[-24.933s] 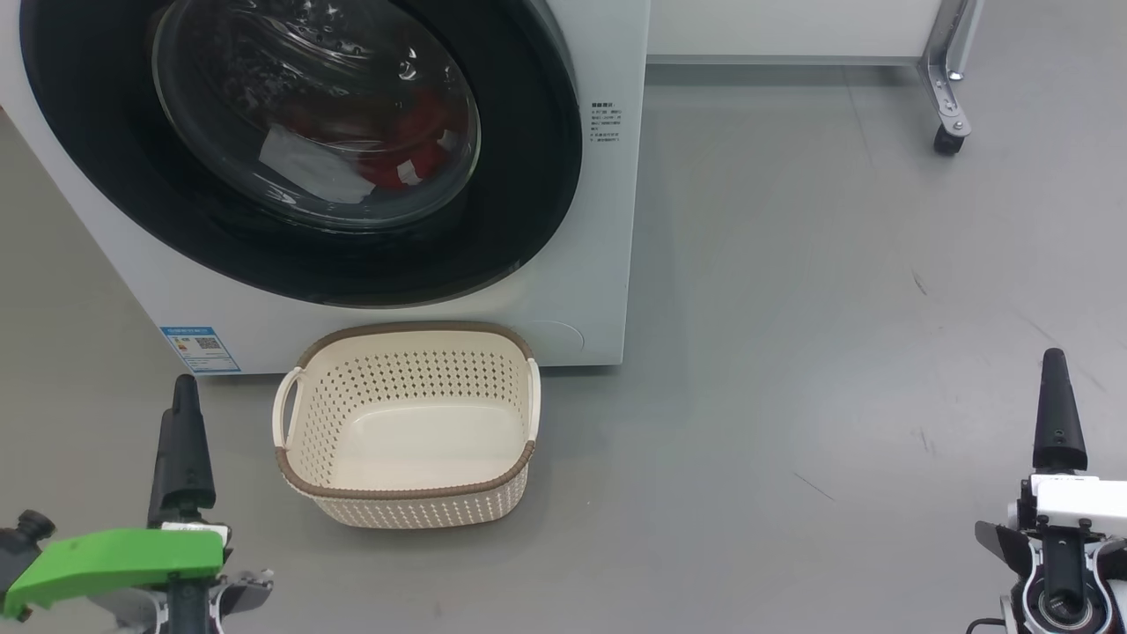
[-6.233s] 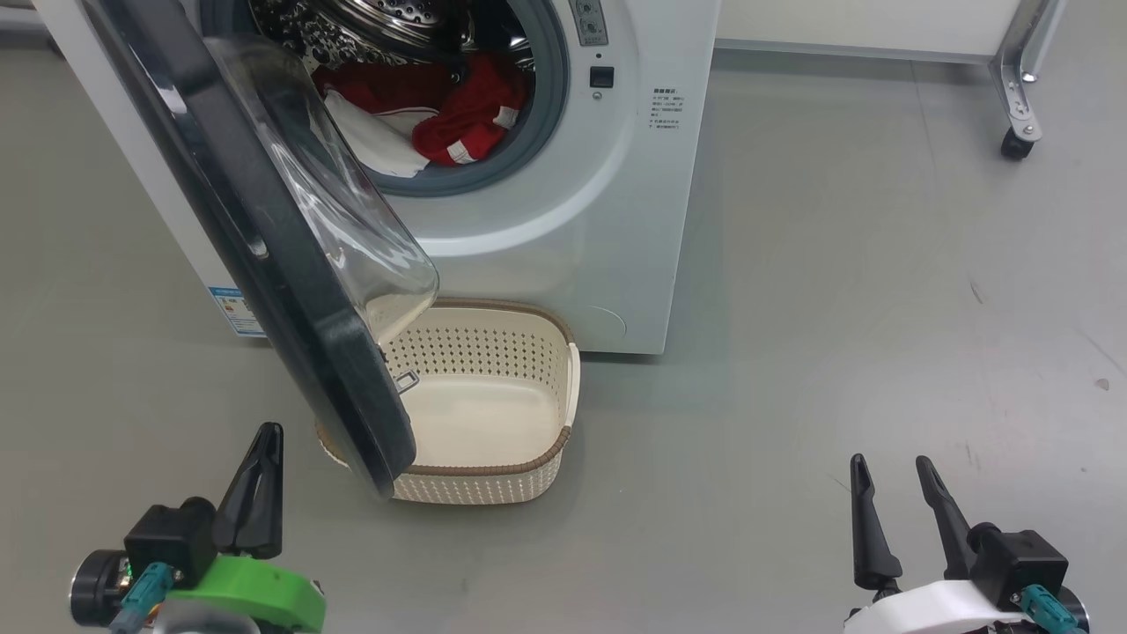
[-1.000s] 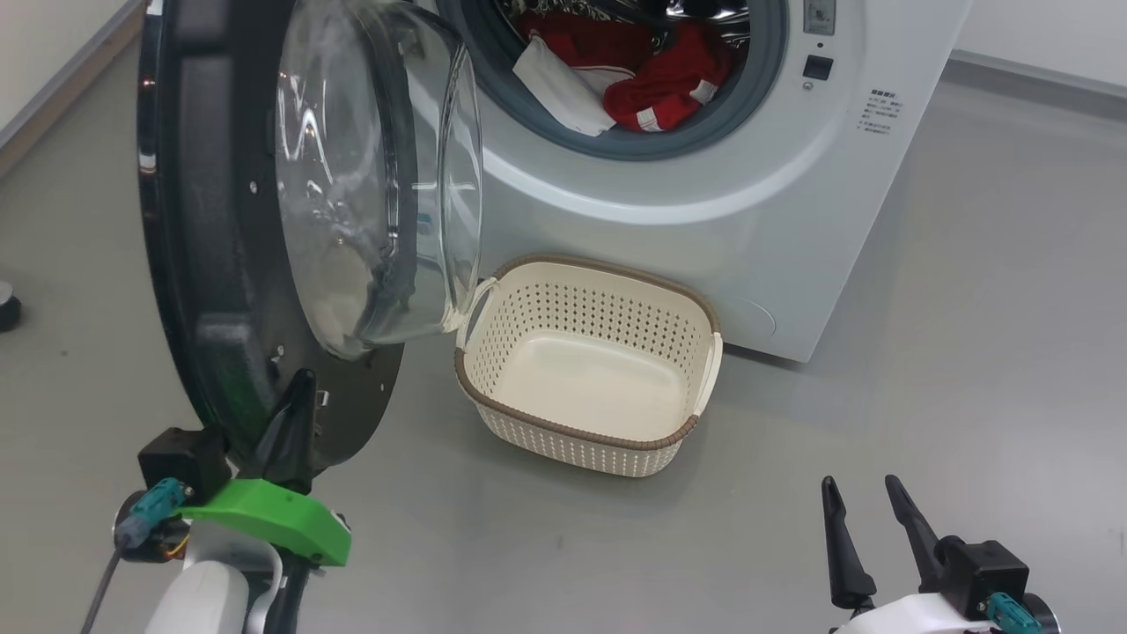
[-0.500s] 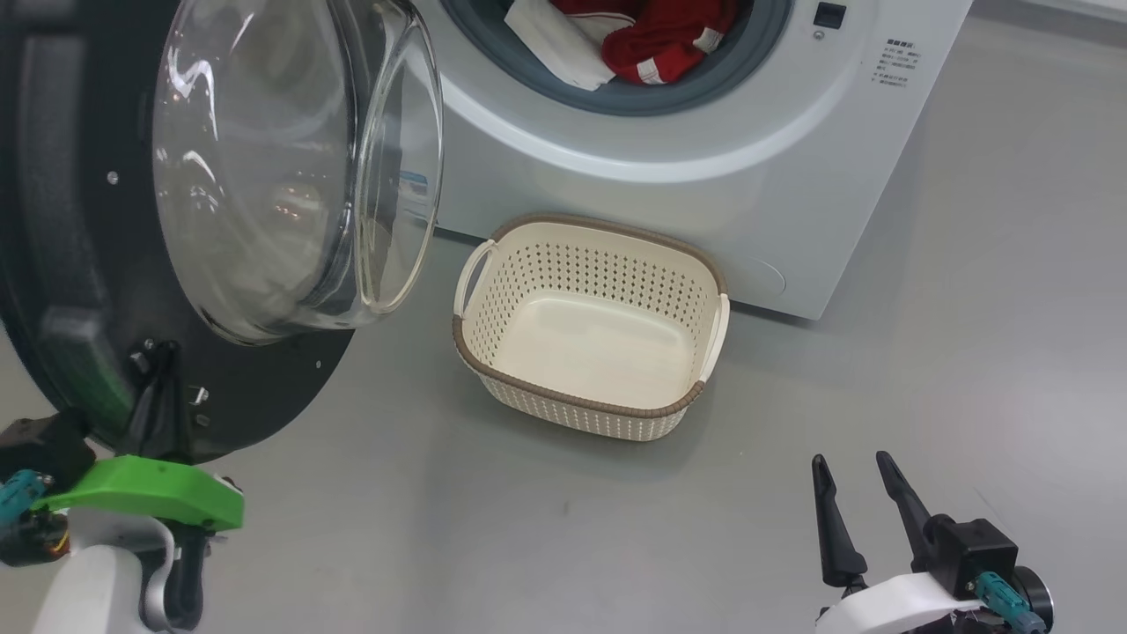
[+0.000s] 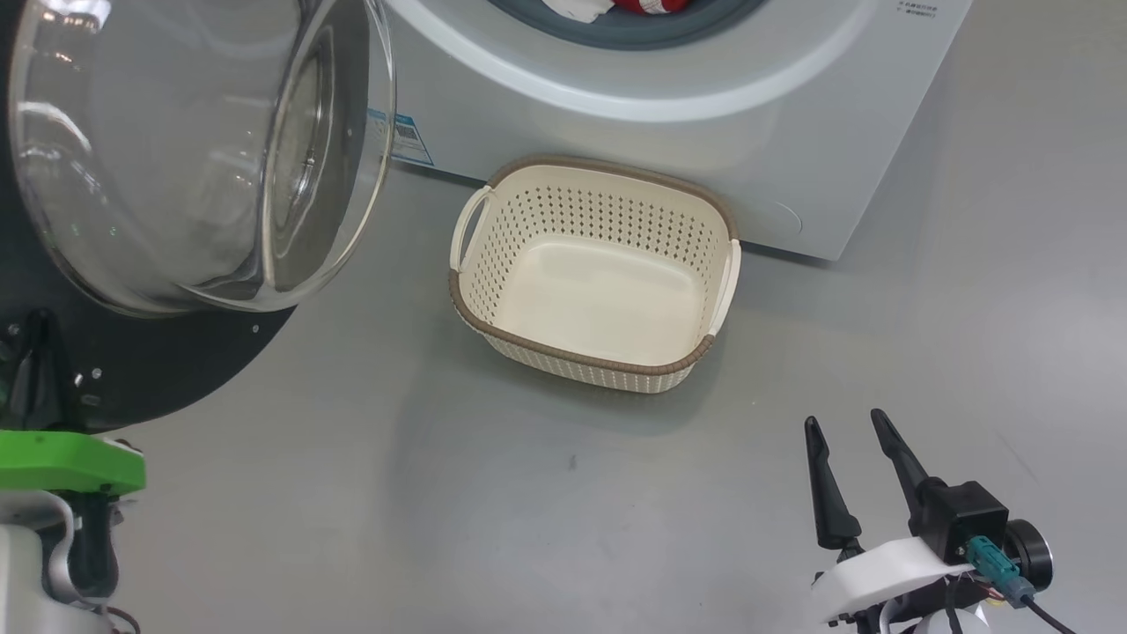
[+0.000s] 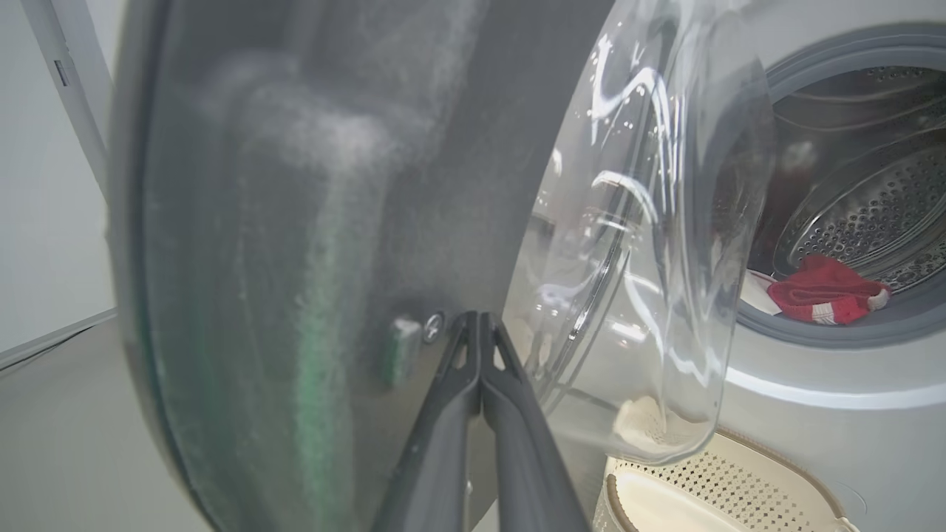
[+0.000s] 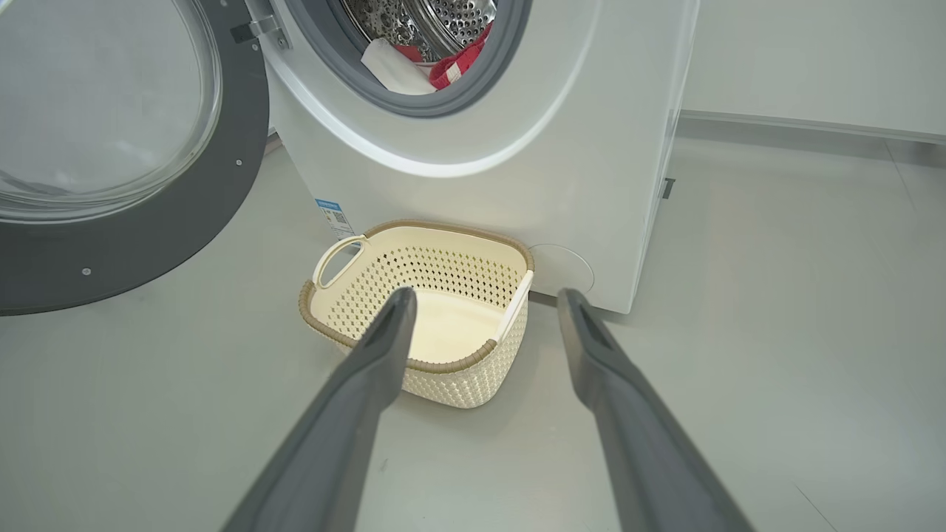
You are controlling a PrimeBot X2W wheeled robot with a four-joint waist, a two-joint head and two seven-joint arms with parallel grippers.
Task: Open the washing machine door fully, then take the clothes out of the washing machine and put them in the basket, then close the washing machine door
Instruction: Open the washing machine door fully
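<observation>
The smooth grey floor (image 5: 370, 511) carries the white washing machine (image 5: 651, 141) and, just in front of it, a cream basket (image 5: 581, 372) with a brown rim, standing upright.

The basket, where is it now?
In the head view the basket stands on the floor, close before the washing machine, right of its open door.

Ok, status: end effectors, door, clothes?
Left end effector shut, tips at open door's inner face. Right end effector open, empty. Clothes in washing machine; basket empty. Nothing blocking.
</observation>
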